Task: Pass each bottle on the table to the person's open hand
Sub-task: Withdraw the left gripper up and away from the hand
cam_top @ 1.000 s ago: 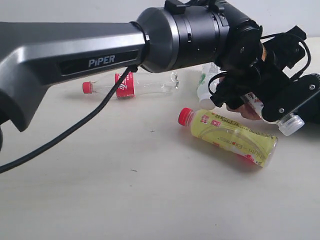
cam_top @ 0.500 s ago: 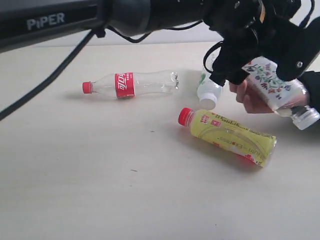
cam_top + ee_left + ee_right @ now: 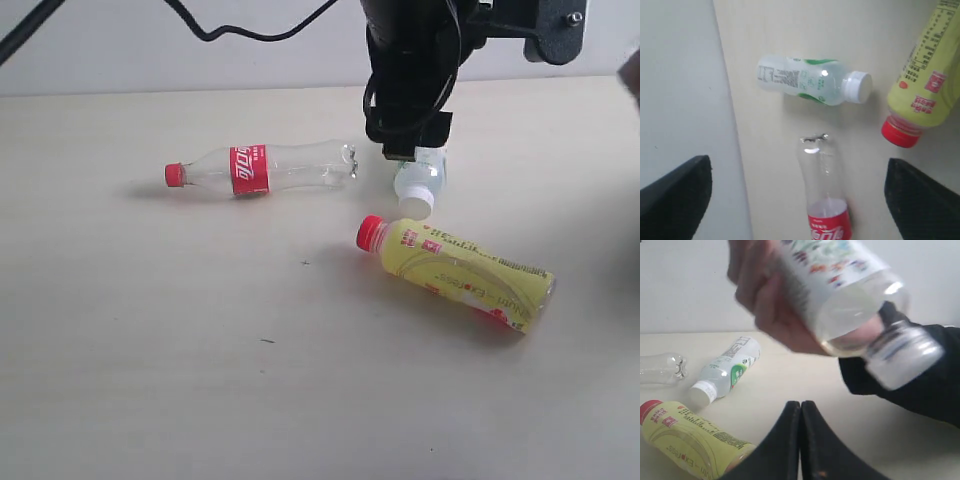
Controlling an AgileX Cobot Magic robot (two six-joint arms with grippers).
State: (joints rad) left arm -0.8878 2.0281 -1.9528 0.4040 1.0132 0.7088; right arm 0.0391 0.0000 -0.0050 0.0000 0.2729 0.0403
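Clear plastic, white cap: white-green-label bottle (image 3: 418, 186) lies flat on counter (image 3: 200, 380), just ahead of left hand (image 3: 798, 172), cap toward yellow bottle (image 3: 455, 272). Long axis runs along line between fingers (image 3: 675, 195), not across; judged: wrist turn needed. Left arm nearer than right. Left hand apart, empty. Right hand (image 3: 800, 407) together, empty; floral bottle (image 3: 840, 280) in person's hand (image 3: 785, 325).

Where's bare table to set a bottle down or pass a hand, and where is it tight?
Free: the near strip of table in front of the yellow bottle and red-label bottle, and the left end beyond the red-label bottle's cap. Crowded: the middle, where the white-green bottle lies close to both, under the arm.
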